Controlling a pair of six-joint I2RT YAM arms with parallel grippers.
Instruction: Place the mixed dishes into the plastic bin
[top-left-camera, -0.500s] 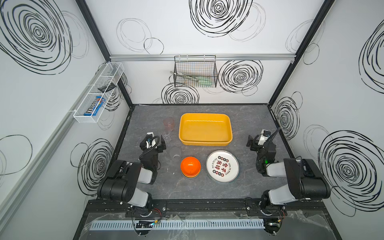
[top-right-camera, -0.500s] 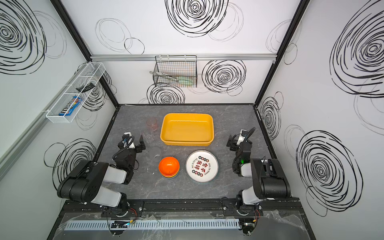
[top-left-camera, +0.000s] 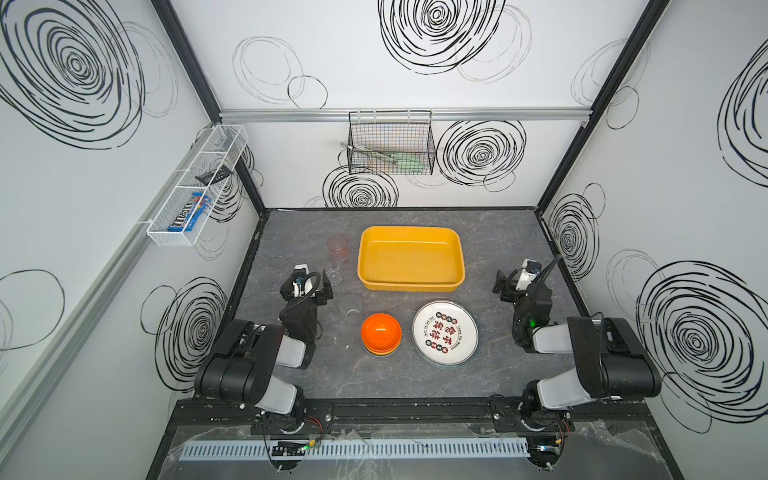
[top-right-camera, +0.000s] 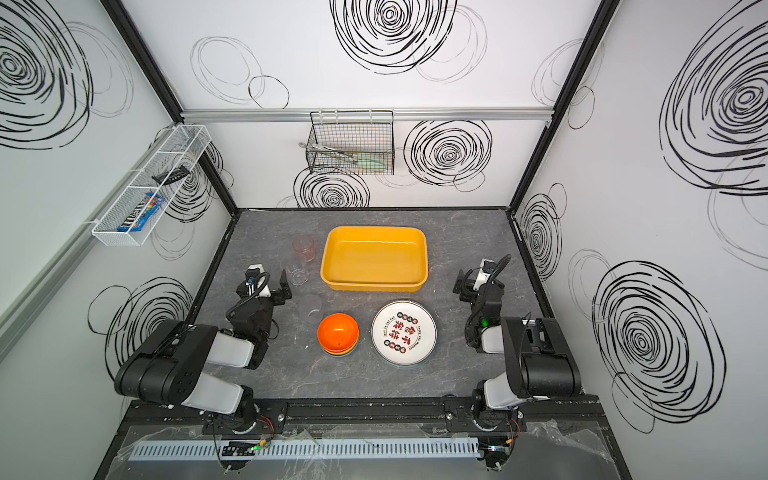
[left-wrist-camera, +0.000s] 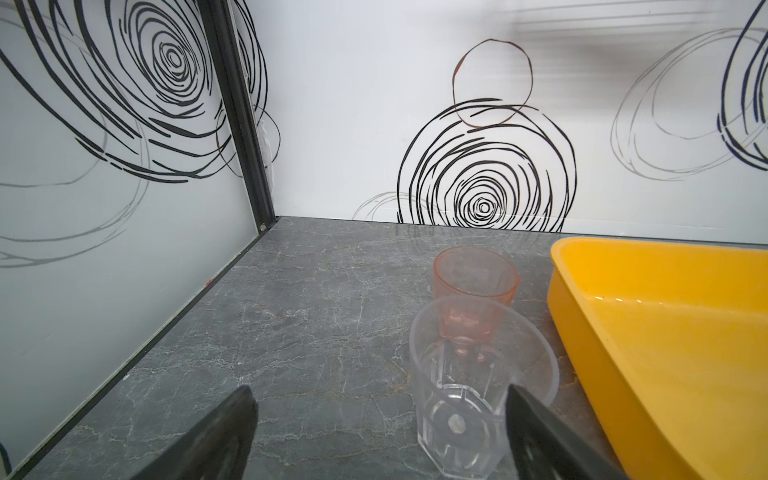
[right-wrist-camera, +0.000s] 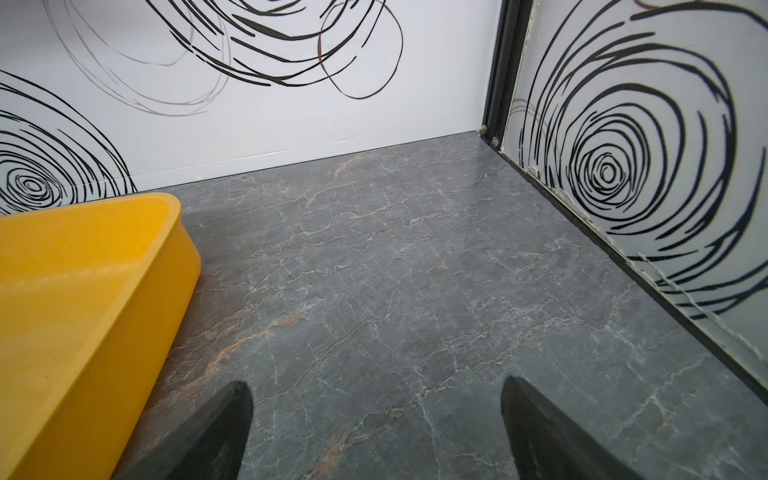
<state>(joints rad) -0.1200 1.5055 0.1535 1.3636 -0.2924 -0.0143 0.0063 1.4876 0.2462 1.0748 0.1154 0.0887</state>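
The plastic bin (top-left-camera: 409, 286) (top-right-camera: 374, 285) stands empty at mid-table and shows in both wrist views (left-wrist-camera: 623, 324) (right-wrist-camera: 83, 291). In front of it lie a white plate with red-black characters (top-left-camera: 444, 332) (top-right-camera: 404, 333) and a stack of bowls with the orange one on top (top-left-camera: 380, 332) (top-right-camera: 338, 332). To the bin's left stand a pinkish cup (top-left-camera: 337, 247) (left-wrist-camera: 476, 274), a clear cup (top-left-camera: 332, 272) (left-wrist-camera: 465, 399) and another clear cup (top-left-camera: 350, 307). My left gripper (top-left-camera: 312, 279) (left-wrist-camera: 380, 395) is open beside the nearer clear cup. My right gripper (top-left-camera: 505, 287) (right-wrist-camera: 376, 399) is open over bare table.
A black wire basket (top-left-camera: 390, 143) hangs on the back wall. A white mesh rack (top-left-camera: 195, 191) hangs on the left wall. Walls close the table on three sides. A darker rim of a plate shows under the white plate.
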